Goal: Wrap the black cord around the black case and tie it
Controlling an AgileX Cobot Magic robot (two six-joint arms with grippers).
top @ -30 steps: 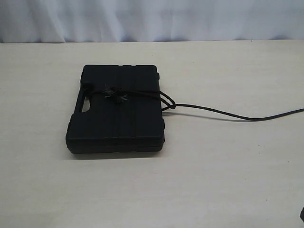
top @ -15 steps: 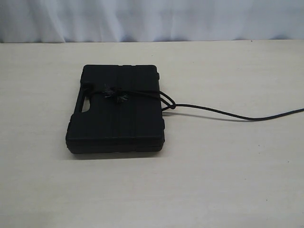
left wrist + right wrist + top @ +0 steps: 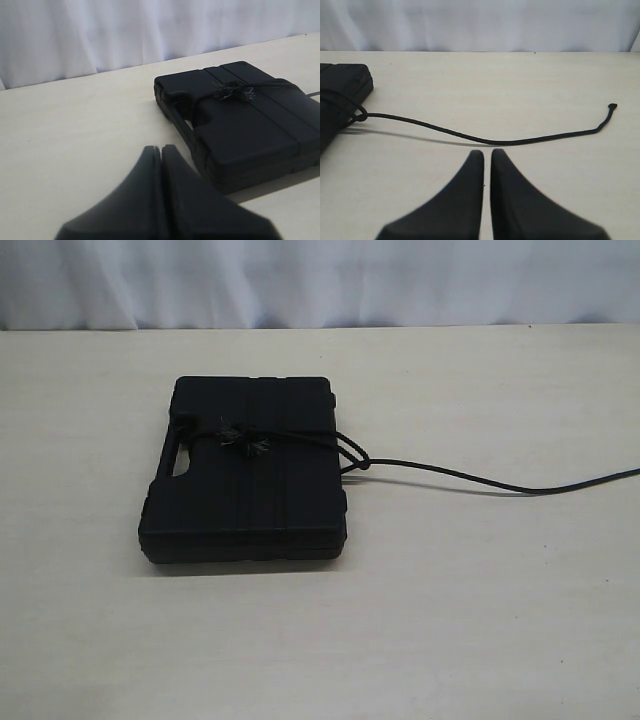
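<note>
From my remote seat I see the black case (image 3: 245,480) lying flat on the pale desk (image 3: 450,620), a little left of the middle in the exterior view, its ribbed lid facing up and its handle slot (image 3: 185,462) on the left edge. The black cord (image 3: 480,481) crosses the lid in a band near the far half of the case, and a frayed knot (image 3: 243,440) sits on top of that band, close to the slot. At the case's right edge the cord gathers into a small loop (image 3: 356,456), touching the side wall, and from there a single strand runs away across the desk towards the right edge of the view. In the right wrist view the strand (image 3: 485,141) lies slack on the desk in a shallow curve and finishes in a free tip (image 3: 612,106), well apart from the case corner (image 3: 342,82). The right end effector (image 3: 486,154) hangs just short of that strand, its fingers nearly shut and holding nothing. The left end effector (image 3: 161,150) is pressed together and empty, near the slot side of the case (image 3: 250,125) but apart from it. A white cloth backdrop (image 3: 320,280) hangs behind the desk.
</note>
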